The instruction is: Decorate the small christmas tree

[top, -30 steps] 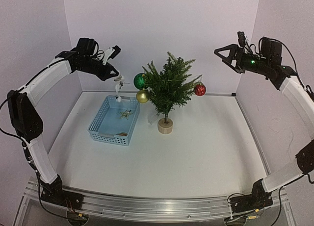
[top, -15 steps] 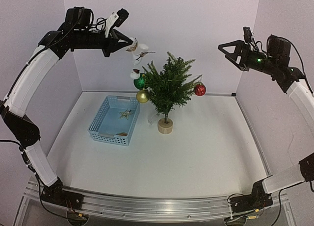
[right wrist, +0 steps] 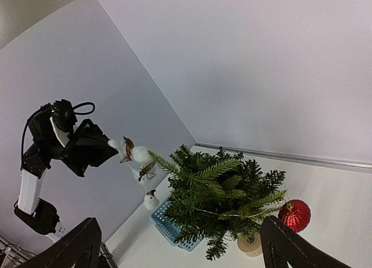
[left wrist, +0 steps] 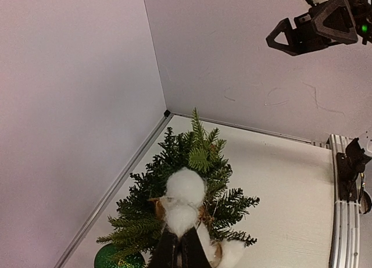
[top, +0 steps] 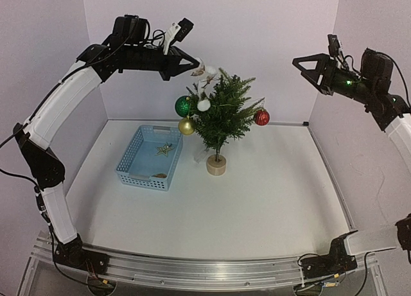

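Note:
The small christmas tree (top: 221, 110) stands mid-table on a pale wooden disc (top: 216, 165). Green (top: 183, 106), gold (top: 187, 126) and red (top: 261, 117) baubles hang on it. My left gripper (top: 196, 66) is high at the tree's upper left, shut on a string of white cotton balls with brown husks (top: 203, 71). Its lowest ball (top: 203, 105) dangles against the left branches. In the left wrist view the cotton (left wrist: 185, 189) sits just beyond the shut fingers (left wrist: 165, 253), over the treetop (left wrist: 200, 154). My right gripper (top: 307, 66) hangs open, high at the right, holding nothing.
A blue basket (top: 144, 177) lies left of the tree with a gold star ornament (top: 165, 149) inside. Purple walls close in the left, back and right. The right wrist view shows the tree (right wrist: 226, 189), red bauble (right wrist: 294, 215) and left gripper (right wrist: 99, 149).
The left arm has lifted the cotton string from above the basket, up and to the right, to the treetop. The right arm has drifted slightly to the right, still open.

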`<act>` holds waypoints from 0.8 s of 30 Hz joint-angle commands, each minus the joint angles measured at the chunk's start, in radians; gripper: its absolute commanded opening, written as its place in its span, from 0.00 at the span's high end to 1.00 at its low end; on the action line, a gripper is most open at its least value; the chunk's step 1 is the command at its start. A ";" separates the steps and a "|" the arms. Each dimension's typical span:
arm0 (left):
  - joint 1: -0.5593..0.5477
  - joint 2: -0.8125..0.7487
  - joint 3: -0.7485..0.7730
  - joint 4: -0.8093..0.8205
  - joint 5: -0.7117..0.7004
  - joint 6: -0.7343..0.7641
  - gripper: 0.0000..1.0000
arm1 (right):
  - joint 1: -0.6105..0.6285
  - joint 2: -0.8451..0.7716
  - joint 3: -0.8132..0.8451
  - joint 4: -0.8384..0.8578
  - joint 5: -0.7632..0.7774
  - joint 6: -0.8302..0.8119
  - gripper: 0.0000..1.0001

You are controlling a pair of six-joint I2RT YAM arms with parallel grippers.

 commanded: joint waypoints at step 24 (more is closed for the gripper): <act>-0.057 0.021 -0.124 0.133 0.068 -0.133 1.00 | 0.005 -0.034 -0.018 0.035 0.011 0.000 0.05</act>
